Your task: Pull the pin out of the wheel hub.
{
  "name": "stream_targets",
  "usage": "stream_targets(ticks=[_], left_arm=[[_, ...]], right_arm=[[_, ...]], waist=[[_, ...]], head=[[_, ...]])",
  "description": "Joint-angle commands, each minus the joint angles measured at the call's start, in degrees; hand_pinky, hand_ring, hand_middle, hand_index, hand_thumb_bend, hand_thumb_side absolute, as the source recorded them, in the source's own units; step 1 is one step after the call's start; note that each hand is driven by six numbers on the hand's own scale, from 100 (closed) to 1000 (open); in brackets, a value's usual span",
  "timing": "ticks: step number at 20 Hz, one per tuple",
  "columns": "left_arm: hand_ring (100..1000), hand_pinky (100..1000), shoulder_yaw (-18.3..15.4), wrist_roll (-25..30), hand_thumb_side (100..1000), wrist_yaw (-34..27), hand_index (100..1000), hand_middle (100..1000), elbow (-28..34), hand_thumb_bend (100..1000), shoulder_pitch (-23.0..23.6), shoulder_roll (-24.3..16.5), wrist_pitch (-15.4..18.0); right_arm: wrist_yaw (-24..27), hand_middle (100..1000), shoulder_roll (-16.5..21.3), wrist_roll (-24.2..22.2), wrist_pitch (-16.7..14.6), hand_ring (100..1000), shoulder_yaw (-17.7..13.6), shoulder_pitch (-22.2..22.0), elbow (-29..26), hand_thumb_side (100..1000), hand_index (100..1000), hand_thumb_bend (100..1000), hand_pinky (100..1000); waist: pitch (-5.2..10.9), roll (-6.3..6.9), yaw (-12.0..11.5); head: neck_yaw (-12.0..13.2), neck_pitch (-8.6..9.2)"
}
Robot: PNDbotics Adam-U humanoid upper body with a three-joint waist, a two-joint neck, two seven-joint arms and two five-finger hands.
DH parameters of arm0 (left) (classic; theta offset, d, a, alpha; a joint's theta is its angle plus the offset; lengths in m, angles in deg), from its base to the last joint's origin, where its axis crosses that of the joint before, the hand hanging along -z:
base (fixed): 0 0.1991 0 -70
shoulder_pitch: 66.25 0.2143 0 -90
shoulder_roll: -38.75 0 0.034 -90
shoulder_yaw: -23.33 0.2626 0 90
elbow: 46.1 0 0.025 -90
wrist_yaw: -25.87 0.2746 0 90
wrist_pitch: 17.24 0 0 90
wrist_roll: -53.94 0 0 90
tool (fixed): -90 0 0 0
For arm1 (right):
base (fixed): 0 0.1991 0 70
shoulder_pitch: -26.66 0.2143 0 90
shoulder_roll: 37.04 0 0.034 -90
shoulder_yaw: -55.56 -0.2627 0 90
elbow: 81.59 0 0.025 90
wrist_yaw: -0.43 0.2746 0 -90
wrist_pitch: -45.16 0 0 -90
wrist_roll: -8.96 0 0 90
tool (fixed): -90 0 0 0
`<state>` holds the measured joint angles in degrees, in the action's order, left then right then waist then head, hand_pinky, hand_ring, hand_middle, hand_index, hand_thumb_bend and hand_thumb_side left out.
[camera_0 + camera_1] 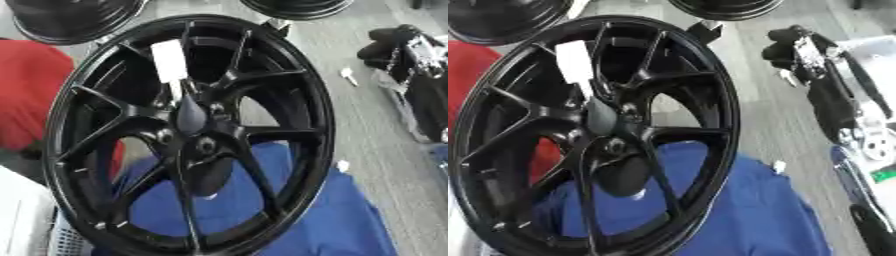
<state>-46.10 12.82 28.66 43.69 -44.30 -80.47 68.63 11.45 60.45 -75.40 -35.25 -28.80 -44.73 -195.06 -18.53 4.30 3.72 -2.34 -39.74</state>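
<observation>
A glossy black multi-spoke wheel hub stands tilted, its top leaning toward one o'clock, with a white pin sticking out between spokes at about eleven o'clock from its centre.

Black right arm with silver joints and a round silver perforated disc near its lower end.

No text, brand, number or sign can be read anywhere. The one label-like thing is a blank white tag on the black wheel hub, well to the left of the right hand and level with it; no writing shows on it. A small green patch below that hand carries no legible marks.
</observation>
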Motion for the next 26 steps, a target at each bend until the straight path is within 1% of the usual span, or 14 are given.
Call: stream_targets(ticks=[1,3,5,8,12,13,15,19,23,26], left_arm=[[810,862,1.2,-3.5,504,1.2,863,759,4.6,565,0.2,-3.5,-4.9],[811,862,2.5,-5.6,508,1.9,866,760,7.3,570,1.1,-4.4,-8.7],[816,864,3.8,-6.3,513,2.1,872,764,9.7,581,1.7,-5.0,-12.3],[824,870,5.6,-4.8,509,2.1,881,768,12.3,597,2.0,-5.4,-15.7],[824,870,6.0,-3.6,509,2.0,881,768,13.8,597,2.0,-5.5,-17.7],[836,879,6.1,-3.5,516,2.0,889,776,13.9,627,2.0,-5.5,-17.9],[839,881,7.2,-2.8,525,2.4,888,776,13.1,649,1.4,-4.6,-19.1],[843,883,9.3,-2.5,520,5.1,885,778,11.0,649,0.1,-3.1,-21.8],[844,883,11.0,-2.9,522,8.6,886,781,8.8,636,-0.5,-1.7,-23.9],[839,883,11.6,-2.7,523,10.9,888,783,7.1,636,-0.8,-0.4,-24.7]], right_arm=[[0.1,625,1.4,0.2,0.0,772,-0.7,0.5,-1.1,831,765,100,862],[0.1,626,1.5,0.2,0.0,772,-0.7,0.5,-1.1,828,765,100,862],[0.1,626,1.5,0.2,0.0,772,-0.6,0.6,-1.1,831,765,100,862],[0.0,627,1.4,0.1,0.1,772,-0.5,0.7,-1.1,832,765,100,862],[-0.1,627,1.4,0.1,0.1,772,-0.5,0.7,-1.1,832,765,100,862],[-0.1,627,1.4,0.1,0.2,772,-0.4,0.7,-1.1,826,765,100,862],[-0.1,627,1.3,0.2,0.3,772,-0.4,0.6,-1.1,835,764,100,861],[-0.2,626,1.1,0.3,0.3,771,-0.3,0.6,-1.1,836,764,100,861],[-0.2,625,0.8,0.3,0.5,770,-0.2,0.6,-1.1,840,763,100,861],[-0.1,624,0.7,0.5,0.5,770,-0.3,0.6,-1.1,841,763,100,861]], waist=[[1.76,-0.08,-0.1],[1.76,-0.02,-0.1],[1.75,0.03,-0.1],[1.72,0.05,-0.1],[1.70,0.04,-0.1],[1.68,0.04,-0.1],[1.60,0.04,-0.1],[1.45,0.07,-0.2],[1.27,0.09,-0.1],[1.17,0.11,-0.1]], head=[[0.3,-0.08],[0.4,0.00],[0.4,0.10],[0.6,0.11],[0.6,0.09],[0.6,0.13],[0.7,0.26],[0.8,0.10],[0.9,0.06],[1.0,-0.01]])
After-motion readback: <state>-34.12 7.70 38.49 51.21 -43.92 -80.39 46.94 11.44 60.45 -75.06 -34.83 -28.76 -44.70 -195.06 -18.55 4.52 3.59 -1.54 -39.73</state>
